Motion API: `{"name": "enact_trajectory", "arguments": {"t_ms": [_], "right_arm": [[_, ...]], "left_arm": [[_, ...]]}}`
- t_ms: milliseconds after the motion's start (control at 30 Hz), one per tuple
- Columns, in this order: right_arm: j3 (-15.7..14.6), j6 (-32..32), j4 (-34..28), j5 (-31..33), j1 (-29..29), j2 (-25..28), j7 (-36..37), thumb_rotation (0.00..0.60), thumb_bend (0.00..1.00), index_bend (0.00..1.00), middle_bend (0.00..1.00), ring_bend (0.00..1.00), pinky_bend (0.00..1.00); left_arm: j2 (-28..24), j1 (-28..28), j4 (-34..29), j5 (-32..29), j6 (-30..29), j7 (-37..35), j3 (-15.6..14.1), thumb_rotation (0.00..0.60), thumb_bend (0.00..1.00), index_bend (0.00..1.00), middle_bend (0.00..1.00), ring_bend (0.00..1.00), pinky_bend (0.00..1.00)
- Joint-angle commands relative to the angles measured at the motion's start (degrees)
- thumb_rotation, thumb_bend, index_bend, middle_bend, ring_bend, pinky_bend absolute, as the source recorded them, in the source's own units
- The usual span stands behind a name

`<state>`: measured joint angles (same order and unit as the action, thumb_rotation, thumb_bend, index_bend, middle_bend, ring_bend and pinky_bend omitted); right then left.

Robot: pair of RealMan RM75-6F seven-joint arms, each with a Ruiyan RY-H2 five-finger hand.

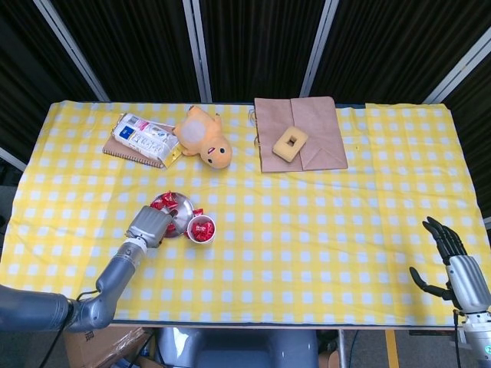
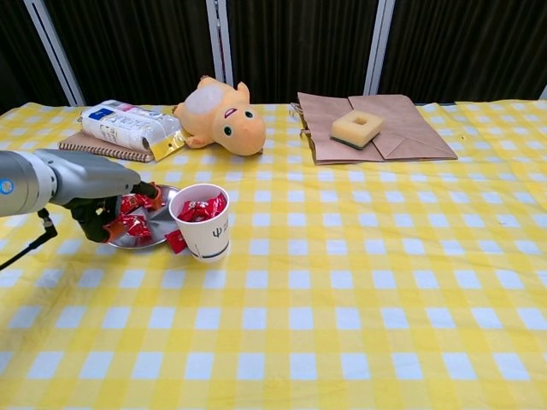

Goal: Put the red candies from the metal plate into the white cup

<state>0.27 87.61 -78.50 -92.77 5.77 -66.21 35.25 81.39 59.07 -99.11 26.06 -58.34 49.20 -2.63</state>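
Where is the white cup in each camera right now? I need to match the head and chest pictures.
Head view: the white cup stands left of centre, just right of the metal plate.
Chest view: it stands left of centre at mid-height, again at the plate's right edge.
Shared landmark: the yellow plush toy, beyond the cup.

shiny metal plate (image 2: 161,236); glossy candy wrappers (image 2: 202,207); paper cup (image 2: 205,235); cloth tablecloth (image 2: 359,290); plush toy (image 2: 218,115)

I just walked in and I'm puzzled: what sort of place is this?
Probably a robot test room, not a home: black curtains with metal poles behind a yellow checked tablecloth laid with assorted props, and a grey robot left hand at a metal plate.
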Motion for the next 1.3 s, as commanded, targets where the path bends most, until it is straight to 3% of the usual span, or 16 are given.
{"name": "enact_trajectory", "arguments": {"t_ms": [33, 133, 267, 600, 967, 1300], "right_arm": [[0.02, -0.01, -0.01, 0.05, 0.0, 0.01, 0.03, 0.6, 0.42, 0.0, 0.0, 0.0, 0.0], [0.06, -0.07, -0.03, 0.16, 0.0, 0.03, 0.09, 0.6, 0.42, 0.0, 0.0, 0.0, 0.0], [0.04, -0.13, -0.04, 0.12, 0.03, 0.06, 0.18, 0.6, 0.42, 0.0, 0.0, 0.0, 0.0], [0.09, -0.19, -0.1, 0.27, 0.02, 0.08, 0.16, 0.6, 0.42, 0.0, 0.0, 0.0, 0.0], [0.08, 0.0, -0.12, 0.11, 0.0, 0.24, 0.69, 0.6, 0.42, 0.0, 0.0, 0.0, 0.0], [-0.01, 0.15, -0.2, -0.14, 0.0, 0.32, 0.96, 0.6, 0.42, 0.0, 0.0, 0.0, 0.0]], "left_arm": [[0.04, -0.58, -0.33, 2.3, -1.79, -1.76, 1.64, 0.6, 0.23, 0.1, 0.79, 0.91, 0.94], [0.08, -0.77, -0.7, 3.71, -3.4, -2.47, 2.89, 0.6, 0.13, 0.09, 0.82, 0.91, 0.94], [0.65, -1.12, -0.46, 5.32, -5.81, -2.97, 4.33, 0.6, 0.1, 0.1, 0.82, 0.91, 0.94], [4.64, -0.34, 3.1, 4.65, -5.24, -0.36, 4.96, 0.6, 0.17, 0.26, 0.91, 0.96, 0.97], [10.49, 1.05, 8.77, 1.66, -3.45, 1.81, 6.5, 0.6, 0.18, 0.26, 0.91, 0.96, 0.97], [12.75, 1.78, 11.75, -0.51, -2.08, 3.5, 7.34, 0.6, 0.21, 0.24, 0.91, 0.96, 0.97]]}}
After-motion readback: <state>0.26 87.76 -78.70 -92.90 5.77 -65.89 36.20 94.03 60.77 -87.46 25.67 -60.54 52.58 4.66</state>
